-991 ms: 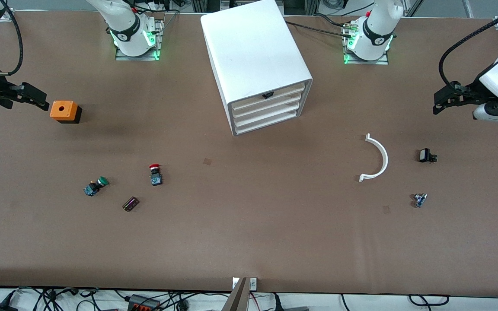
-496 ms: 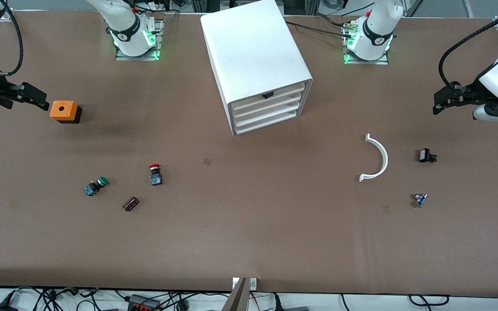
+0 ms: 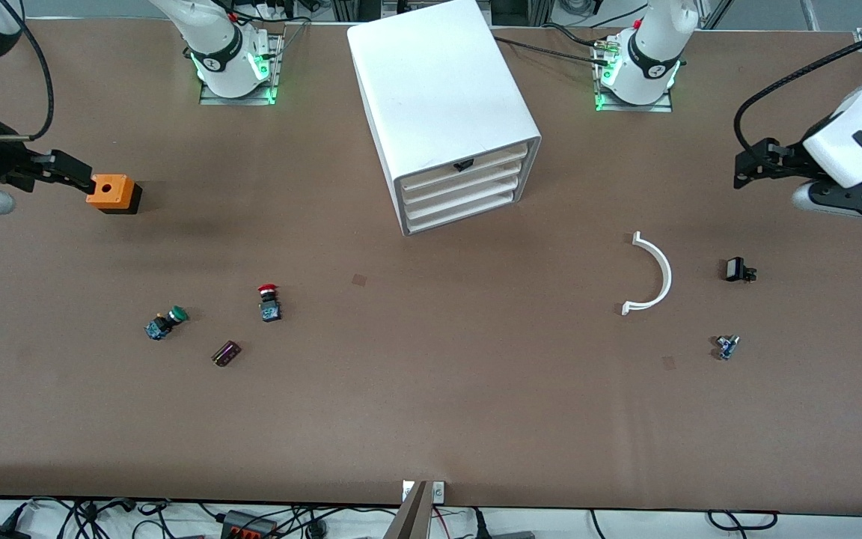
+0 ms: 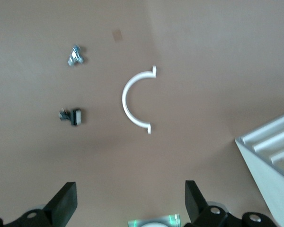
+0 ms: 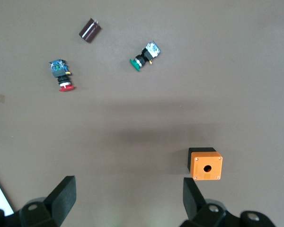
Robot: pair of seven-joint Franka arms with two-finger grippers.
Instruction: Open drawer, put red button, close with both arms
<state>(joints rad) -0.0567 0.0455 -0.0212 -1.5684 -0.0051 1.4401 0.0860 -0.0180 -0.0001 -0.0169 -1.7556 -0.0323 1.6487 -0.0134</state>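
The red button (image 3: 269, 302) (image 5: 62, 75) lies on its side on the table, toward the right arm's end and nearer the front camera than the white drawer cabinet (image 3: 446, 105) (image 4: 274, 151). All its drawers are pushed in, and the top drawer (image 3: 468, 168) carries a small black handle. My right gripper (image 3: 72, 174) (image 5: 128, 194) hangs open and empty over the table, next to the orange box (image 3: 111, 193) (image 5: 205, 163). At the left arm's end, my left gripper (image 3: 749, 166) (image 4: 130, 196) is open and empty over bare table.
A green-capped button (image 3: 165, 323) (image 5: 144, 56) and a small dark part (image 3: 226, 353) (image 5: 90, 30) lie near the red button. A white half ring (image 3: 652, 274) (image 4: 135, 100), a black part (image 3: 738, 270) (image 4: 72, 116) and a small blue part (image 3: 726, 346) (image 4: 75, 55) lie toward the left arm's end.
Both arms have shifted a little inward over the table. The right gripper has come closer to the orange box. Both grippers stay open, and nothing on the table has moved.
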